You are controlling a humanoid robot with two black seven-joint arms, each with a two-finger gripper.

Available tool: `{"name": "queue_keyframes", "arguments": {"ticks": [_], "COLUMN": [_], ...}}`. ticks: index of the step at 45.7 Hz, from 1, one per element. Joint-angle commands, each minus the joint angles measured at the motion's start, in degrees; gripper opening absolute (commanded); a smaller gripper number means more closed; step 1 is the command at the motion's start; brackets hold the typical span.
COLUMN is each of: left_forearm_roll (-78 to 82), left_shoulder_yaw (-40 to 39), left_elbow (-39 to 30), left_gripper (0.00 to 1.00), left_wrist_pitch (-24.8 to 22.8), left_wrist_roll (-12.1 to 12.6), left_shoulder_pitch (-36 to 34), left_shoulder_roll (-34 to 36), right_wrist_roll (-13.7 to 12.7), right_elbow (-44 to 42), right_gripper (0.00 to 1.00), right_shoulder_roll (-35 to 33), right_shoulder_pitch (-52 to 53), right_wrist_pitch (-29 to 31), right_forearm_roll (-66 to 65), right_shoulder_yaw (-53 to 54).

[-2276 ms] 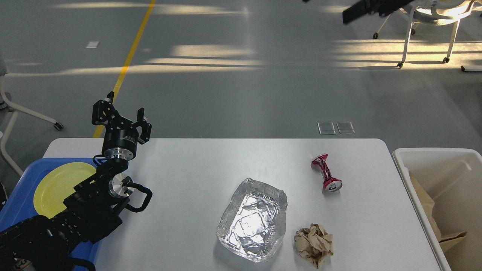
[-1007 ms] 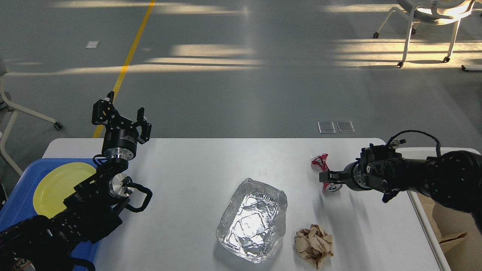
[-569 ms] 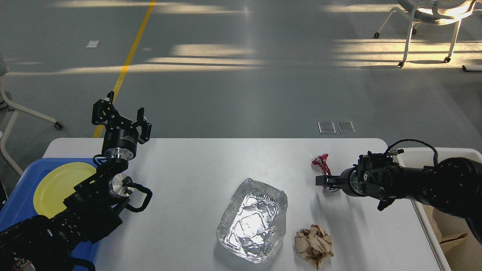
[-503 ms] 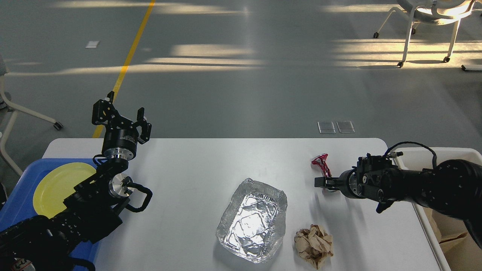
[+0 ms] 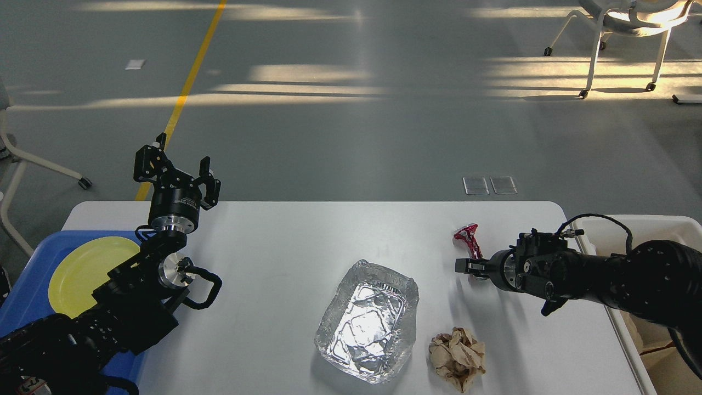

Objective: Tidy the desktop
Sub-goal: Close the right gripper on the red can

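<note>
On the wide white desktop [image 5: 285,263], the crumpled brown paper ball [image 5: 457,357] and foil tray [image 5: 367,320] lie unmoved. The right gripper [image 5: 463,266] has slid lower-left over the crushed red can [image 5: 468,241]; its spread cannot be told. The left gripper [image 5: 176,171] stays raised, fingers wide, empty.

White desktop [image 5: 285,247], red crushed can [image 5: 467,240].
Silver foil tray [image 5: 366,321] (crinkled), brown paper ball [image 5: 457,356], yellow plate [image 5: 82,269] on blue tray [image 5: 27,307].
</note>
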Motion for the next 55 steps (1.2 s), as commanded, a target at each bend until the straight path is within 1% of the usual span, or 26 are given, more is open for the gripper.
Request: {"name": "queue_keyframes", "arguments": {"ticks": [1, 9, 27, 38, 42, 48, 55], "left_forearm_roll": [0.0, 0.08, 0.0, 0.0, 0.08, 0.0, 0.0], "left_shoulder_yaw": [0.0, 0.0, 0.0, 0.0, 0.0, 0.0, 0.0], "left_elbow": [0.0, 0.0, 0.0, 0.0, 0.0, 0.0, 0.0], "left_gripper": [0.97, 0.97, 0.97, 0.97, 0.97, 0.97, 0.97], "left_wrist_pitch": [0.0, 0.0, 0.0, 0.0, 0.0, 0.0, 0.0], "left_wrist_roll": [0.0, 0.0, 0.0, 0.0, 0.0, 0.0, 0.0], "left_shoulder_pitch": [0.0, 0.0, 0.0, 0.0, 0.0, 0.0, 0.0], "left_shoulder_roll": [0.0, 0.0, 0.0, 0.0, 0.0, 0.0, 0.0], "right_wrist_roll": [0.0, 0.0, 0.09, 0.35, 0.7, 0.79, 1.05], "right_elbow": [0.0, 0.09, 0.18, 1.05, 3.33, 7.82, 12.56], "right_gripper": [0.74, 0.65, 0.61, 0.61, 0.61, 0.61, 0.61], "right_shoulder_roll": [-0.09, -0.09, -0.44, -0.35, -1.4, -6.67, -10.54], "right_shoulder_pitch": [-0.01, -0.01, -0.01, 2.44, 5.78, 11.23, 17.38], "right_wrist_pitch": [0.08, 0.25, 0.52, 1.13, 1.39, 2.27, 4.12], "right_forearm_roll": [0.07, 0.07, 0.07, 0.33, 0.33, 0.24, 0.16], "right_shoulder_yaw": [-0.08, -0.17, -0.17, -0.08, -0.43, -0.43, -0.87]}}
